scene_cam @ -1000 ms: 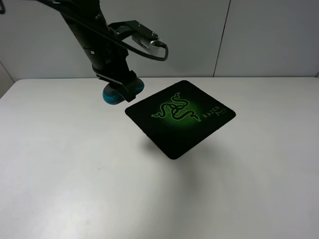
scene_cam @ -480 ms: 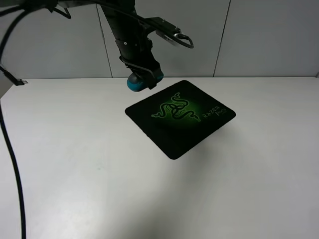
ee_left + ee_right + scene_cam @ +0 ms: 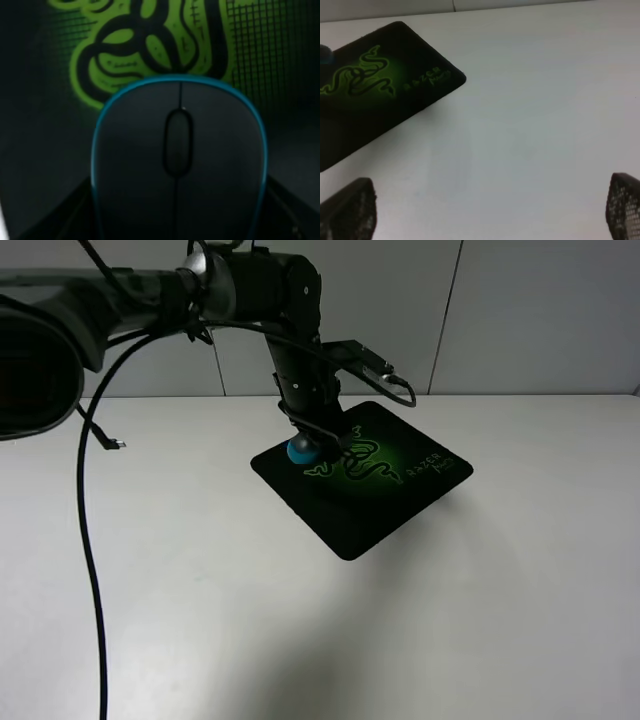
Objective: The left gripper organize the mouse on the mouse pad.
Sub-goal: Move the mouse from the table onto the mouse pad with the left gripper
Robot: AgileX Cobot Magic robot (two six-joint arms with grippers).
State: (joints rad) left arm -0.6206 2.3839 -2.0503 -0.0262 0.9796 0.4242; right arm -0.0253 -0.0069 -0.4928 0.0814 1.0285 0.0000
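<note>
The mouse [image 3: 299,450] sits in the grip of the left gripper [image 3: 313,443], whose jaws are clamped on its teal sides. It is over the mouse pad [image 3: 372,512], at the pad's left corner and just beside the green snake logo [image 3: 352,462]. In the left wrist view its dark grey top and scroll wheel fill the frame, with the logo right behind its nose. Whether its base already touches the pad cannot be told from either view.

The step in hand looks like the placing itself: the carry seems done and the set-down is not yet finished. The next move probably calls for a short, gentle lowering until the base rests flat on the pad. The jaws would then part and lift straight up, so the mouse is not dragged off the edge.

The left arm reaches in high from the side away from the pad, then bends steeply down onto it, a black cable [image 3: 88,540] trailing over the white table [image 3: 180,640]. The right gripper [image 3: 485,207] hangs clear of the pad, its fingers wide apart and empty.
</note>
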